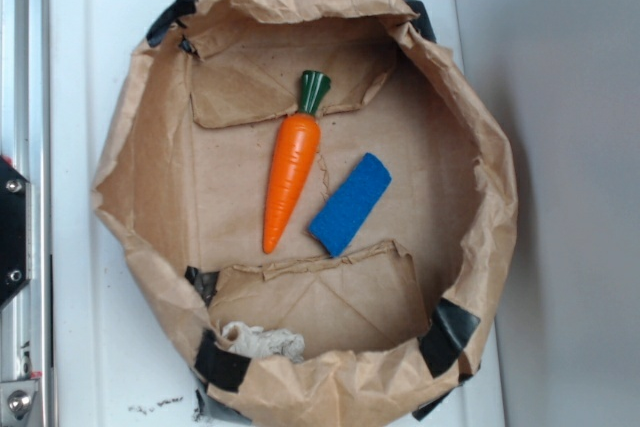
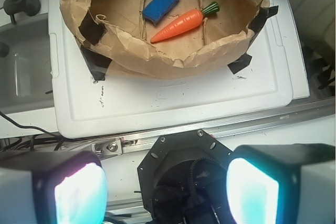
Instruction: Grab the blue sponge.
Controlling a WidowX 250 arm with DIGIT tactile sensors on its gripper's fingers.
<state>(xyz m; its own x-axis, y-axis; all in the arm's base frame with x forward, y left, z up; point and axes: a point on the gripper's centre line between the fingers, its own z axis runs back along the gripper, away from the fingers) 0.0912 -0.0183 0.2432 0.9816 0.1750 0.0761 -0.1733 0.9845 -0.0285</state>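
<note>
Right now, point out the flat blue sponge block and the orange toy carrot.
flat blue sponge block [image 1: 351, 204], exterior view, middle of its top face.
orange toy carrot [image 1: 291, 175], exterior view, middle of its orange body.

The blue sponge [image 1: 351, 204] lies flat on the floor of the brown paper bag [image 1: 120, 157], open from above, with bare floor on its side away from the carrot [image 1: 292, 169]. The carrot lies just beside it, a narrow gap between them. The bag's crumpled rolled-down walls ring both, and a folded flap [image 1: 320, 292] rises close by the sponge's lower end.
</note>
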